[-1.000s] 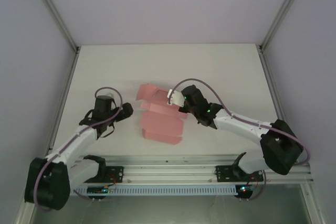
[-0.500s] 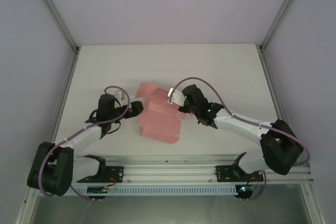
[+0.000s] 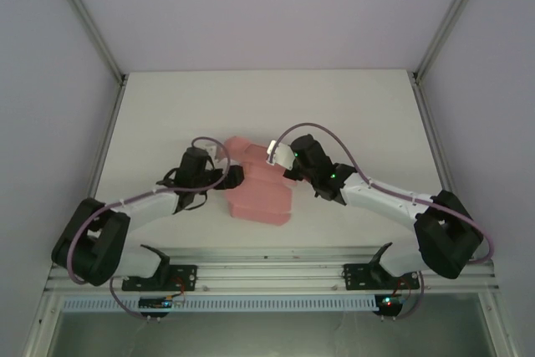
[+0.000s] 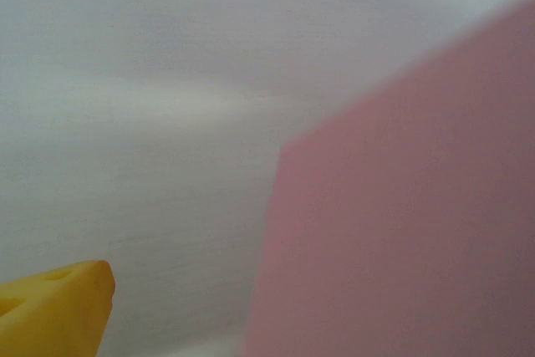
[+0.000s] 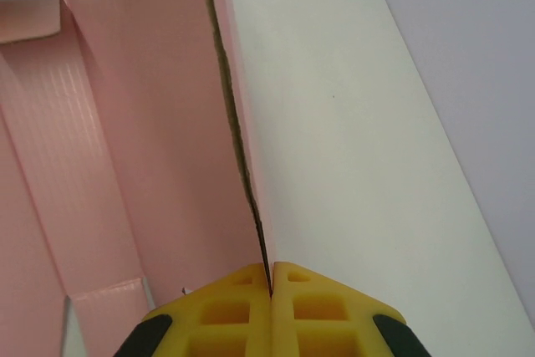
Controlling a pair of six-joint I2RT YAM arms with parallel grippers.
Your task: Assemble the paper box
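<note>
Clamping my right gripper point(image 5: 270, 272) on the thin pink paper box point(image 3: 261, 200) (left gripper point(image 3: 235, 178) agape beside it), I judged it only half-folded.

Matt pink paper box point(image 5: 150, 123) w/ faint ribbing; smooth matt white table point(image 5: 351, 165).

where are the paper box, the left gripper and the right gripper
paper box point(image 3: 261, 205): top view, near flat panel
left gripper point(image 3: 233, 177): top view, fingertips by the box's left edge
right gripper point(image 5: 272, 269): right wrist view, fingertips pinching a panel edge
</note>
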